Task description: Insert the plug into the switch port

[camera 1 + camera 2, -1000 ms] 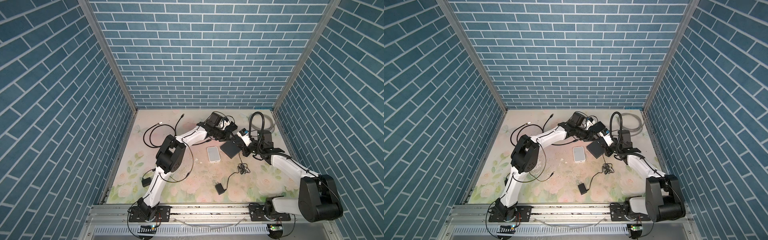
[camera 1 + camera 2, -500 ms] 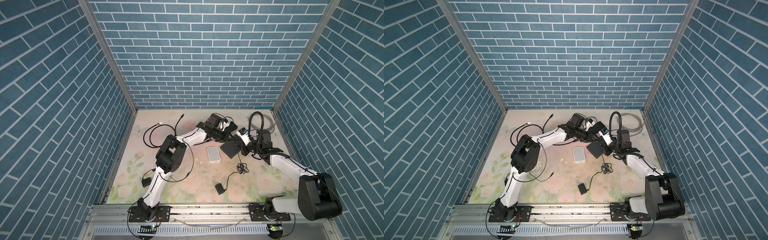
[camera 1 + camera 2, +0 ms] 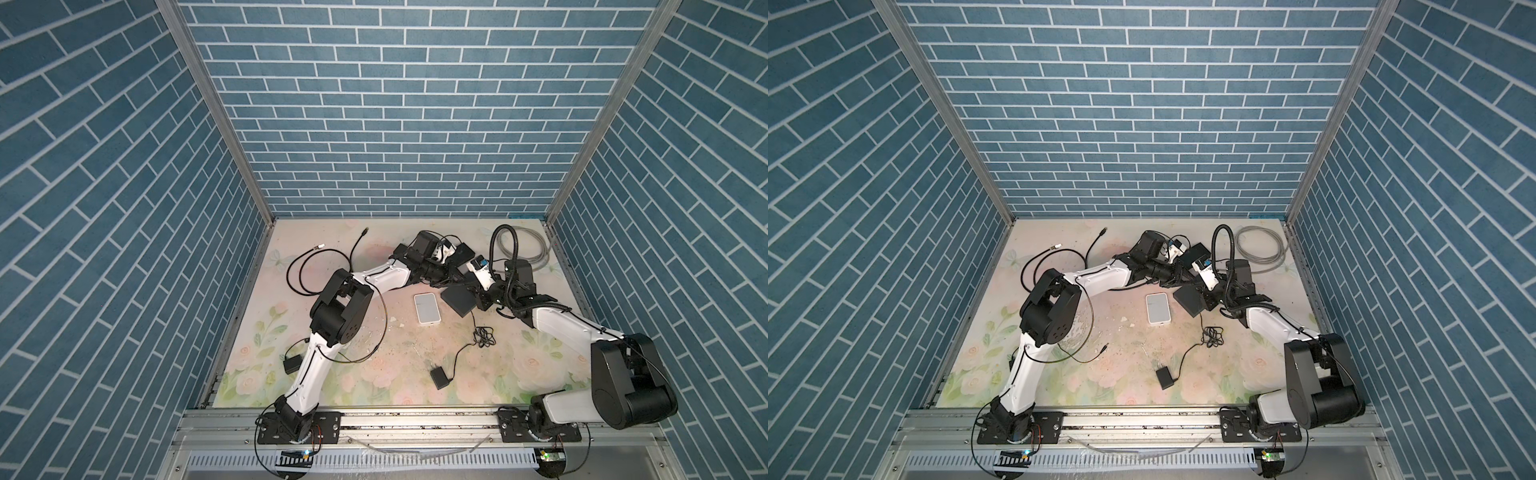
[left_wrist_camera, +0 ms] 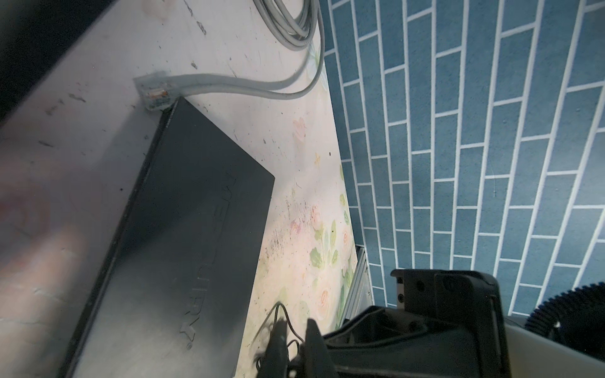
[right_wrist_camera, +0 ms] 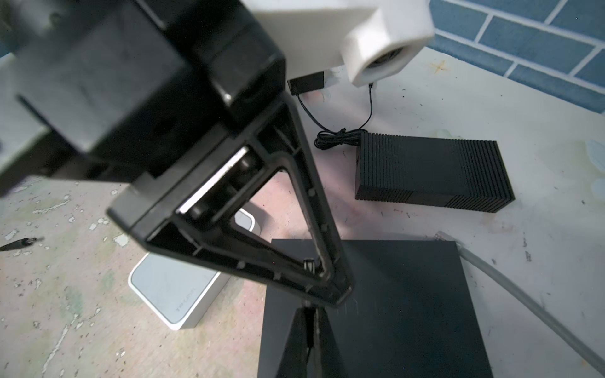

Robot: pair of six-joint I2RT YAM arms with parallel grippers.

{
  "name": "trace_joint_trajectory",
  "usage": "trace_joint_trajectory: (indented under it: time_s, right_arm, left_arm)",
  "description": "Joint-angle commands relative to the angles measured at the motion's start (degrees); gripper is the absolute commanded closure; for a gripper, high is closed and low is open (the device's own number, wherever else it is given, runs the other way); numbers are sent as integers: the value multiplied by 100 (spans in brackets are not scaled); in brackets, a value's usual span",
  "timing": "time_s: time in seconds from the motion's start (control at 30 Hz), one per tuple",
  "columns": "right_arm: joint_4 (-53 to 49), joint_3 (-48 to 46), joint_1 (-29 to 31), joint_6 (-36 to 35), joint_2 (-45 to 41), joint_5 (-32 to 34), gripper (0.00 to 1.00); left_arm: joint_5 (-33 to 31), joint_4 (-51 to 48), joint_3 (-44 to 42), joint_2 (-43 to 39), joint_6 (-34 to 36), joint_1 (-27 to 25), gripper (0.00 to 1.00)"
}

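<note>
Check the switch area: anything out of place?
Yes. The grey cable's RJ45 plug lies loose on the table at a corner of the black Mercury switch, not in a port. The left gripper is shut above the switch top, apart from that plug, with the black cord's plug between its jaws.

Blue brick walls [image 3: 395, 124] all around, flowery table [image 3: 519, 361] below, white box [image 3: 427, 308] in the middle, small black block [image 3: 440, 377] with a thin cord [image 3: 484, 336] lower down, looped black wires [image 3: 288, 272] at the left, ribbed black box [image 5: 432, 173] upper right in the right wrist view
</note>
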Motion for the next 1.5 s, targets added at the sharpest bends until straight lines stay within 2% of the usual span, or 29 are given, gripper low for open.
trace_joint_trajectory:
  time_s: [0.0, 0.17, 0.33, 0.53, 0.7, 0.87, 1.13, 1.3, 1.47]
  right_arm:
    - [255, 165, 36, 218, 94, 220, 100]
    - [-84, 244, 69, 210, 66, 187, 99]
    - [-505, 101, 69, 16, -257, -17, 83]
    - [-1197, 260, 67, -108, -233, -182, 77]
    - [-1094, 428, 69, 1, -40, -328, 74]
    - [-465, 386, 85, 359, 119, -418, 72]
    - [-248, 407, 157, 383, 153, -703, 69]
    - [-314, 332, 157, 330, -22, -636, 67]
    - [-304, 448, 157, 342, 187, -370, 66]
  left_arm:
    - [31, -54, -108, -350, 120, 39, 91]
    - [-187, -99, -183, -437, 174, 79, 95]
    - [-468, -489, -113, -534, 499, 79, 95]
    - [-696, -896, -26, -650, 869, 79, 95]
    - [-723, -882, -22, -662, 850, 70, 95]
    - [-736, -908, -8, -671, 857, 62, 95]
    - [-778, -1012, 66, -635, 893, 62, 95]
    - [-811, -1089, 108, -618, 948, 62, 96]
    - [-780, -1119, 108, -677, 972, 9, 96]
